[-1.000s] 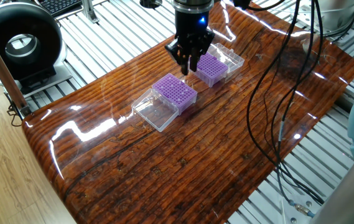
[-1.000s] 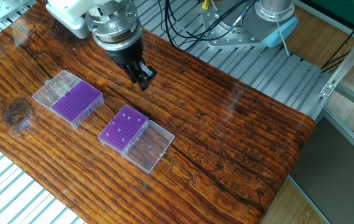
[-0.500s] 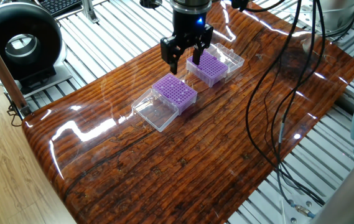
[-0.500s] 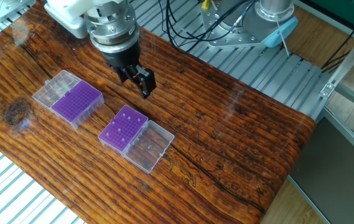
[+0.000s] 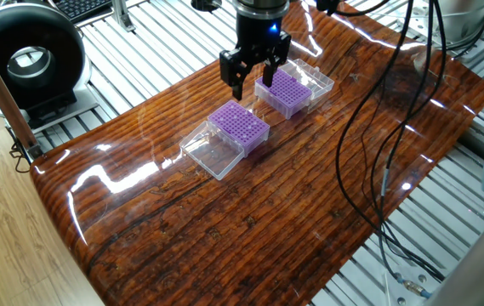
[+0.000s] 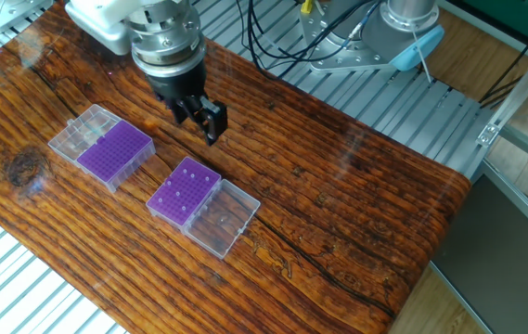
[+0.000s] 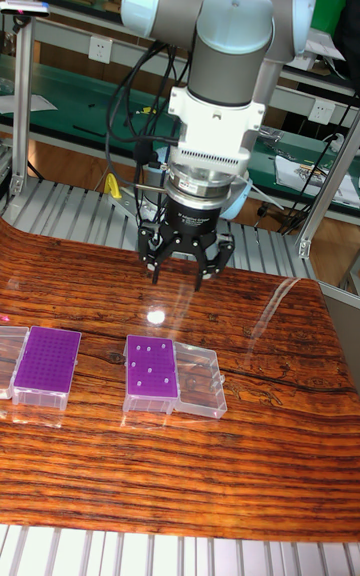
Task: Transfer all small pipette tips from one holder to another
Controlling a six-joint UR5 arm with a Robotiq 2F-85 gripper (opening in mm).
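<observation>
Two purple grid racks lie on the wooden table, each with a clear lid hinged open beside it. The nearer rack (image 5: pixel 239 125) (image 6: pixel 184 192) (image 7: pixel 151 369) carries several small pipette tips (image 6: pixel 190 186) (image 7: pixel 150 360), seen as pale dots in its holes. On the other rack (image 5: pixel 288 92) (image 6: pixel 115 153) (image 7: pixel 48 361) I cannot make out any tips. My gripper (image 5: pixel 253 82) (image 6: pixel 204 121) (image 7: pixel 178 274) hangs open high above and behind the nearer rack, with nothing visible between its fingers.
The clear lids (image 5: pixel 213 151) (image 6: pixel 83 130) lie flat on the table beside their racks. Black cables (image 5: pixel 386 127) hang over the right of the table. A round black device (image 5: pixel 25 59) stands off the table's left edge, on a slatted metal frame.
The gripper was shut high over the nearer rack one second ago. It has since opened and lifted slightly. Neither rack moved.
</observation>
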